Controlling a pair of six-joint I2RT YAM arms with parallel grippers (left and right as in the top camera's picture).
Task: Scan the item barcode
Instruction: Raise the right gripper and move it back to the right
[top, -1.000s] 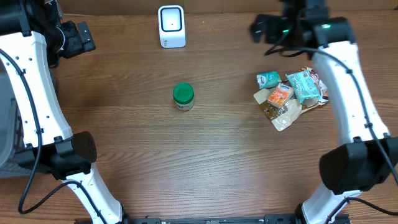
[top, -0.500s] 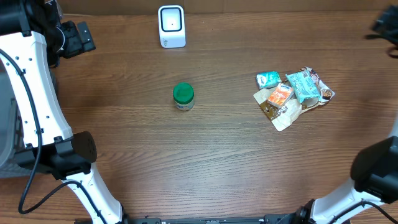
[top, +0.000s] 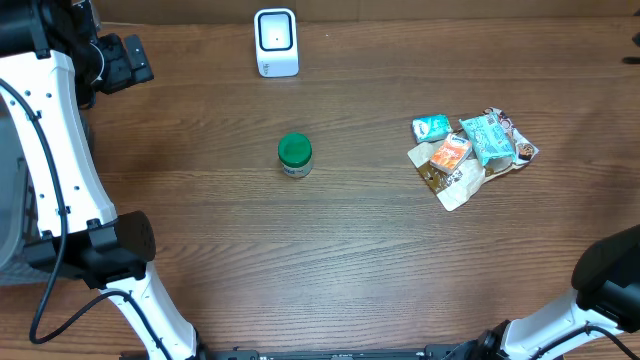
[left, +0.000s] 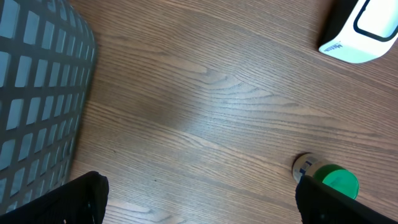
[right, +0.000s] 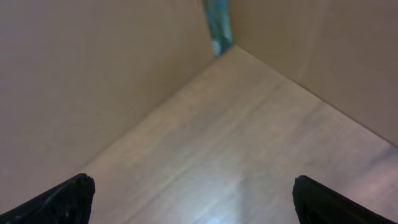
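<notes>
Status: nothing held, nothing touched

Left gripper (left: 202, 202): fingers spread wide, only the two dark tips showing at the bottom corners of its wrist view, bare wood between them. It sits over the far left part of the table (top: 200, 230), with a grey mesh basket (left: 37, 93) at the left edge of that view.

Right gripper (right: 199, 202): fingers equally wide apart and empty. Its camera faces a corner where plain brown walls (right: 93, 74) meet a wood surface. In the overhead view only the arm's base shows, at the lower right.

Green-lidded jar (top: 294, 155): upright, alone near the table's centre, clear of both grippers.

Barcode scanner (top: 276, 42): white, at the far edge, well apart from the jar.

Snack packets (top: 470, 150): loose overlapping heap on the right side of the table
</notes>
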